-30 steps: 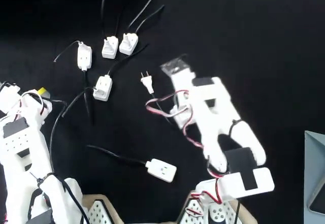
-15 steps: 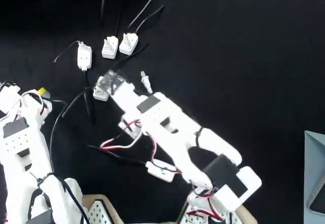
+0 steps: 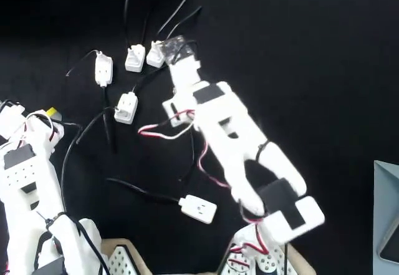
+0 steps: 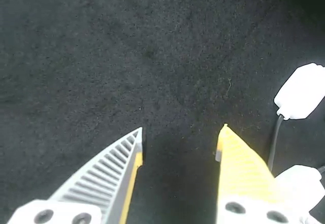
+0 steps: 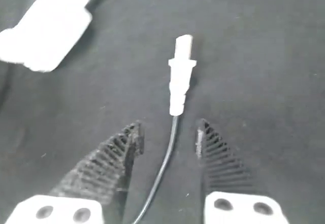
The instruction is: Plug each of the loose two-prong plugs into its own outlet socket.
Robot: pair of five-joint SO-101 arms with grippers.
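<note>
Right wrist view: right gripper (image 5: pixel 168 128) spread just short of a plug (image 5: pixel 180 76).
Its cord (image 5: pixel 162 173) runs between the fingers (left gripper (image 4: pixel 180 135) is likewise spread).

Matt black cloth (image 4: pixel 101 41); smooth white plastic plug (image 5: pixel 181 76); ribbed plastic right pincer (image 5: pixel 168 127)

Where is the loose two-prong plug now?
Right wrist view: the two-prong plug lies on black cloth just beyond the open right gripper, its cord running between the fingers.
</note>
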